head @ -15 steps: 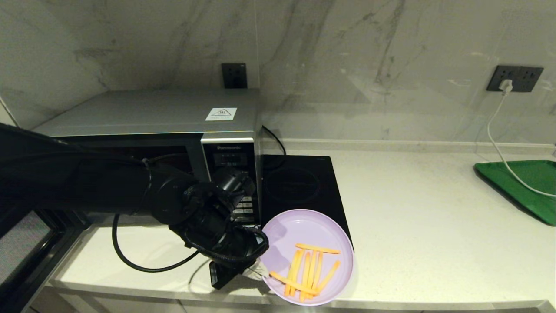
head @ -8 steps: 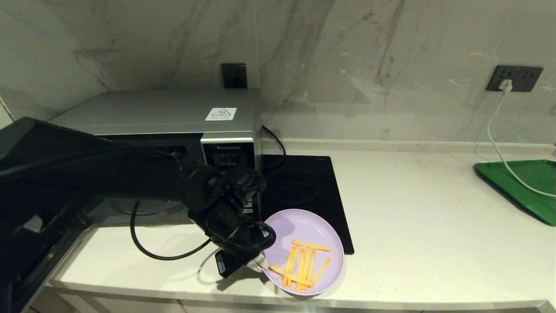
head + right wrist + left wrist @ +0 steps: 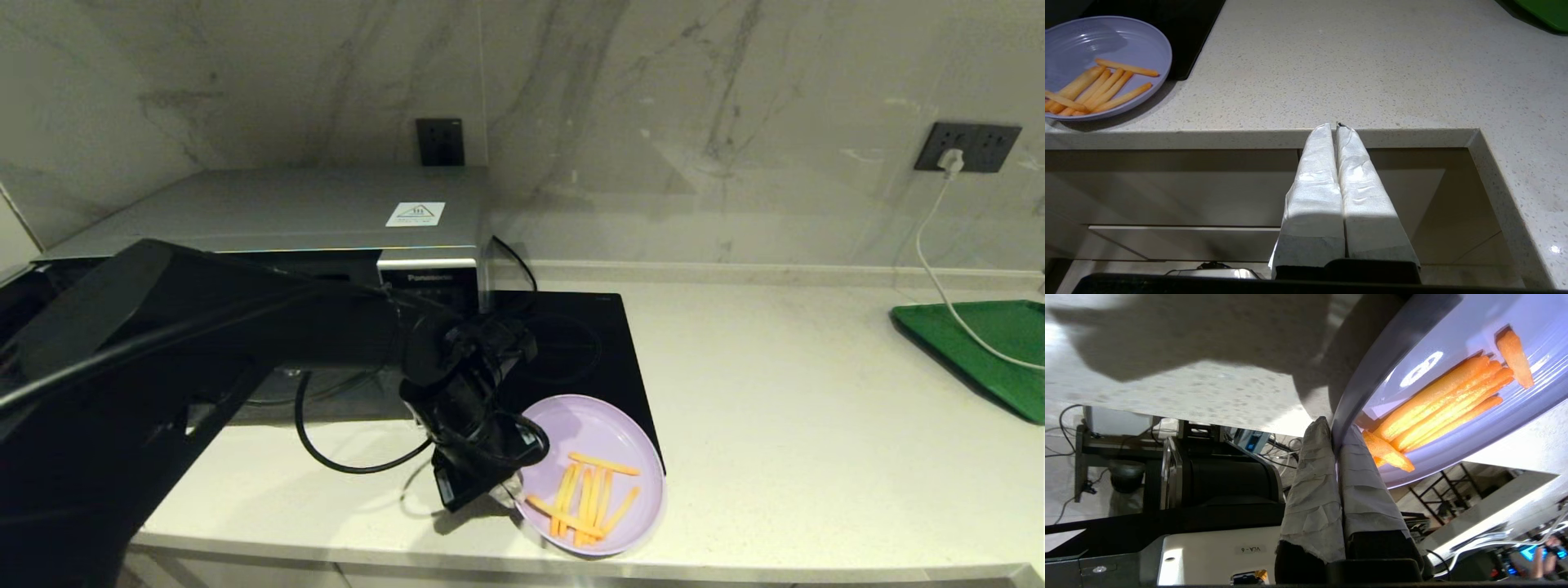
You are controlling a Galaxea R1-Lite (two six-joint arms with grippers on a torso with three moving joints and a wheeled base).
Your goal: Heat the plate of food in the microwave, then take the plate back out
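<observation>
Plate of food (image 3: 600,441) shifted right in left pincer (image 3: 513,492), fries lengthwise front-to-back.

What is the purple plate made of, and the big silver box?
The purple plate looks like smooth, slightly shiny plastic: it has an even lilac colour, a thin rim and soft glare in the left wrist view. The left claw is pinching its rim. The microwave seems to be brushed or painted metal on top, silver-grey and dully reflective. I can't be sure of either.

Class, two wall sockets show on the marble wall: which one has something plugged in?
The right-hand wall socket, above the green tray: a white plug and cable hang from it; the one above the microwave is empty.
</observation>
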